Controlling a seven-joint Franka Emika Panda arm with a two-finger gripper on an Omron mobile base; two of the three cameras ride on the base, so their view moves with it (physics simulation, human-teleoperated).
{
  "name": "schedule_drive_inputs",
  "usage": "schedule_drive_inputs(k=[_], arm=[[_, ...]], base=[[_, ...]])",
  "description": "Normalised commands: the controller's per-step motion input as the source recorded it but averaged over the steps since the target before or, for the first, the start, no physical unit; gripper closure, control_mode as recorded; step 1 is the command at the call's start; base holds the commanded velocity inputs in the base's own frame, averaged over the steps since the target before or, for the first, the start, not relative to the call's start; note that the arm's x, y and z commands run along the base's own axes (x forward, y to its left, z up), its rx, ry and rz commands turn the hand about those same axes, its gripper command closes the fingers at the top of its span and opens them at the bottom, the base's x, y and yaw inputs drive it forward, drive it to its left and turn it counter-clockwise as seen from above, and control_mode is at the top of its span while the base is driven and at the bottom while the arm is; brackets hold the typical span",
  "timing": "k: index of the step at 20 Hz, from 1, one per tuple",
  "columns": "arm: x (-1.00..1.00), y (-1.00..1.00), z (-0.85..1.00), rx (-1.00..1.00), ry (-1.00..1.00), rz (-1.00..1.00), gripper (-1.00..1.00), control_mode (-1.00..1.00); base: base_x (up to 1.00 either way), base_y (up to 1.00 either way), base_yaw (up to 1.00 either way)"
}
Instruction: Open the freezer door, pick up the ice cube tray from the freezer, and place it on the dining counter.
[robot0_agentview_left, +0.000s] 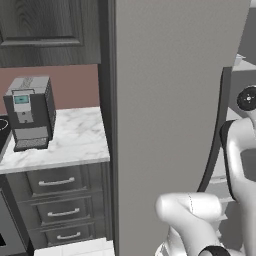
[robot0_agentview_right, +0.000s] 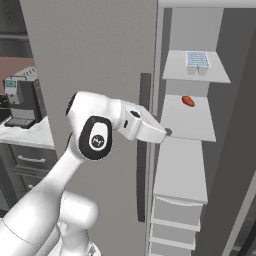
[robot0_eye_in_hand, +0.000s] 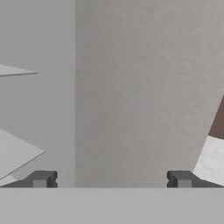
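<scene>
The freezer door (robot0_agentview_right: 95, 55) stands swung open; the closed door left of the freezer is a tall grey panel (robot0_agentview_left: 170, 100) with a dark vertical bar handle (robot0_agentview_right: 144, 125). Inside the freezer (robot0_agentview_right: 195, 25) are white shelves. The pale blue ice cube tray (robot0_agentview_right: 197, 59) lies on the top shelf. My gripper (robot0_agentview_right: 166, 132) sits at the front left edge of the second shelf, well below the tray and just right of the handle. In the hand view its fingertips (robot0_eye_in_hand: 41, 179) stand wide apart, open, with nothing between them, facing a grey panel. The dining counter is out of view.
A small red-orange item (robot0_agentview_right: 188, 101) lies on the second shelf. Left of the door, a coffee machine (robot0_agentview_left: 29, 112) stands on a narrow marble top (robot0_agentview_left: 75, 140) over dark drawers (robot0_agentview_left: 57, 182). White drawers (robot0_agentview_right: 172, 220) fill the freezer's lower part.
</scene>
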Motion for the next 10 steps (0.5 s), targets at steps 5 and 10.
schedule_drive_inputs(k=[5,10], arm=[[-0.02,0.38,0.00,0.06,0.02,0.12,-1.00,-1.00],[0.00,0.46,0.00,0.09,0.00,0.15,-1.00,-1.00]], base=[[0.00,0.00,0.00],[0.00,0.00,0.00]])
